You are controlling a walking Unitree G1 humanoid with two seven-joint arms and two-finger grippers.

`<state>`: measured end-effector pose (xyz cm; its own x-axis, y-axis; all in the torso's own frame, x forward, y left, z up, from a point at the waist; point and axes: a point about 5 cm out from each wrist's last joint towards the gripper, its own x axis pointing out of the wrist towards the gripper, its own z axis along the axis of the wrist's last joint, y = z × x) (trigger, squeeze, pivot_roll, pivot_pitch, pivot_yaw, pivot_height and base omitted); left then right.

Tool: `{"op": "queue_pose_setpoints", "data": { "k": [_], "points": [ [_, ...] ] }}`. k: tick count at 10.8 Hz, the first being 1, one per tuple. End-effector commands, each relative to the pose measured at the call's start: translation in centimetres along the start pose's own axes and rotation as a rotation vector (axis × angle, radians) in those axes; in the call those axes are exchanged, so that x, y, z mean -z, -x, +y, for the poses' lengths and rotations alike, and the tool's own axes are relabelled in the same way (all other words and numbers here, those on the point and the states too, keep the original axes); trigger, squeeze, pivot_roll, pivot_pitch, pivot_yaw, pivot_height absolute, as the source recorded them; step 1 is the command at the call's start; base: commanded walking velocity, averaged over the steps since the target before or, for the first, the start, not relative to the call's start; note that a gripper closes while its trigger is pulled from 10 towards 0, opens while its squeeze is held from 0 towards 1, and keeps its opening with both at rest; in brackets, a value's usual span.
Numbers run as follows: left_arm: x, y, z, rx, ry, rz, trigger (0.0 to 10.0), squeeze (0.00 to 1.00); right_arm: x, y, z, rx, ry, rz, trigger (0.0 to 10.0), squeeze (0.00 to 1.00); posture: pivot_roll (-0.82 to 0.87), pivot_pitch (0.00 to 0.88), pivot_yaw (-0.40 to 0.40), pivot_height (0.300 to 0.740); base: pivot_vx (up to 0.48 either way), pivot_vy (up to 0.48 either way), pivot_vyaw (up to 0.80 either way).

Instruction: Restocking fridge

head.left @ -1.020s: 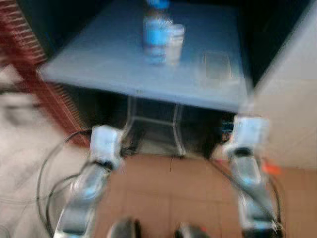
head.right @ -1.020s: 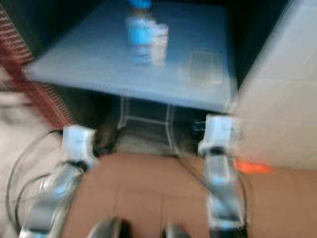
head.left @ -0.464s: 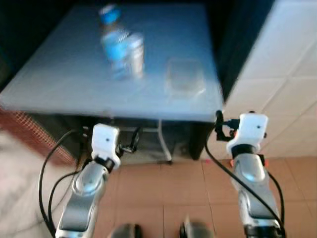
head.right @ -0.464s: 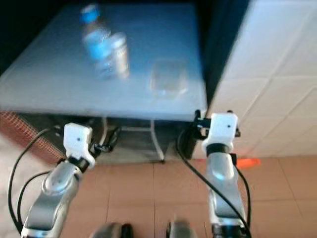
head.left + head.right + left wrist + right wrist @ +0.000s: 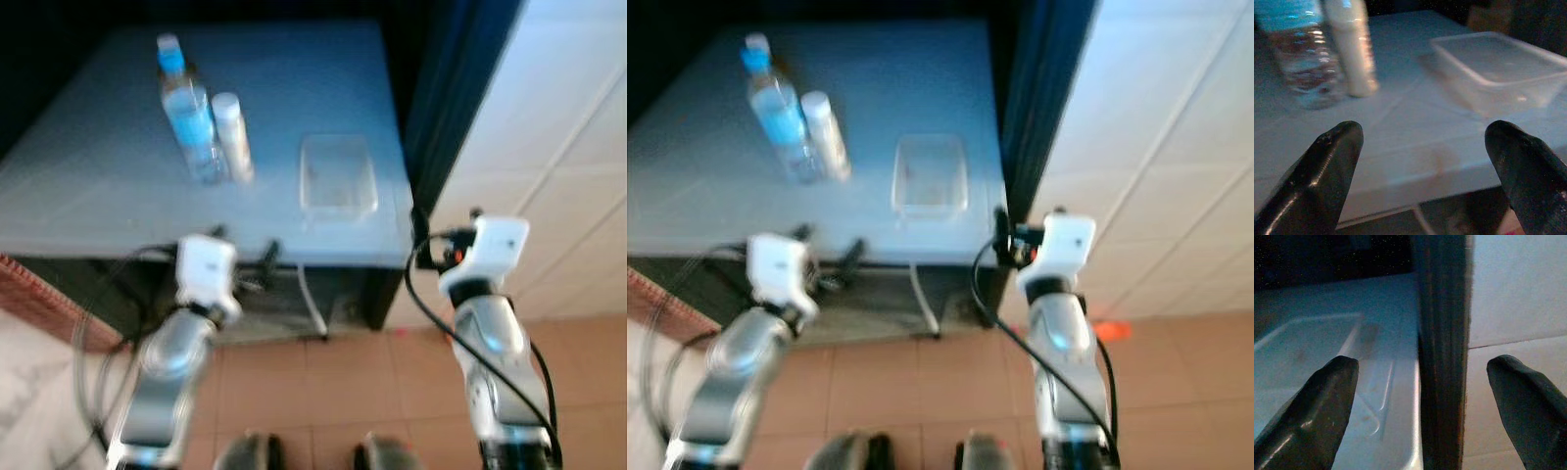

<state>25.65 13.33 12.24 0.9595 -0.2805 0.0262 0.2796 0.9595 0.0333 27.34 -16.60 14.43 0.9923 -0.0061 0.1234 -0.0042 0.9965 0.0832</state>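
A: What's on the tabletop (image 5: 118, 196) right now?

B: Three things. A water bottle (image 5: 188, 125) with a blue cap and label stands toward the front edge from the middle of the top. A slim white bottle (image 5: 231, 137) stands just beside it, close enough that I can't tell whether they touch. A clear plastic tub (image 5: 337, 178), empty as far as I can see, lies toward 4 o'clock, near the right edge.

A: And the arms?

B: The left gripper (image 5: 1415, 161) sits low at the front edge of the tabletop, fingers spread wide and holding nothing; its wrist view looks across the top at both bottles and the tub. The right gripper (image 5: 1420, 396) is at the front right corner, fingers also spread and empty, looking at a dark upright panel (image 5: 446, 98) with the tub's side to one flank and a white tiled wall (image 5: 558, 147) to the other.

A: What could go wrong?

B: My guess is that the two bottles are the risk. They stand so close that a wide-spread reach for one could clip the other and topple it. The right arm is tight against the panel, so a forward reach could knock it. The head views are soft too, which makes depth harder to judge.
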Motion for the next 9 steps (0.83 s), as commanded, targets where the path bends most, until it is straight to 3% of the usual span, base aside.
{"op": "queue_pose_setpoints", "data": {
  "k": [1, 2, 3, 4, 5, 6, 7, 9],
  "points": [
    [-0.1, 0.5, 0.0, 0.0, 0.005, 0.0, 10.0, 0.0, -0.3, 0.3, -0.7, 0.033, -0.055, -0.02, 10.0, 1.0, -0.06, 0.142, 0.084, 0.74, 0.0, 0.0, 0.0],
    [0.1, 1.0, 0.2, -0.008, 0.016, 0.006, 10.0, 0.41, -0.2, 0.2, -0.4, 0.007, -0.084, -0.024, 10.0, 1.0, -0.06, 0.149, 0.088, 0.74, 0.0, 0.0, 0.0],
    [0.6, 1.2, 0.1, -0.012, 0.006, 0.026, 10.0, 1.0, -0.5, -0.6, 0.1, -0.034, -0.107, -0.039, 10.0, 1.0, -0.06, 0.15, 0.09, 0.74, 0.0, 0.0, 0.0],
    [0.7, 1.1, -0.1, -0.016, 0.009, 0.031, 10.0, 0.99, -0.5, -1.4, 0.1, -0.036, -0.141, -0.034, 10.0, 0.0, -0.05, 0.153, 0.093, 0.74, 0.0, 0.0, 0.0],
    [0.7, 1.0, -0.4, -0.013, 0.006, 0.031, 10.0, 0.93, 0.1, -2.4, -0.2, -0.004, -0.104, 0.013, 10.0, 0.0, -0.05, 0.154, 0.094, 0.74, 0.0, 0.0, 0.0],
    [0.5, 1.2, -0.5, -0.01, 0.007, 0.029, 10.0, 0.73, -0.1, -2.9, -0.2, 0.014, -0.16, 0.005, 10.0, 0.0, -0.04, 0.158, 0.094, 0.74, 0.0, 0.0, 0.0],
    [0.4, 1.4, -0.4, -0.012, 0.007, 0.032, 10.0, 0.0, 0.5, -3.2, 0.0, 0.034, -0.192, 0.043, 10.0, 0.0, -0.03, 0.164, 0.093, 0.74, 0.0, 0.0, 0.0],
    [0.4, 1.7, -0.1, -0.018, 0.002, 0.036, 10.0, 0.0, 0.2, -4.1, 0.6, 0.009, -0.192, 0.013, 10.0, 0.0, -0.02, 0.173, 0.095, 0.74, 0.0, 0.0, 0.0]
  ]
}}
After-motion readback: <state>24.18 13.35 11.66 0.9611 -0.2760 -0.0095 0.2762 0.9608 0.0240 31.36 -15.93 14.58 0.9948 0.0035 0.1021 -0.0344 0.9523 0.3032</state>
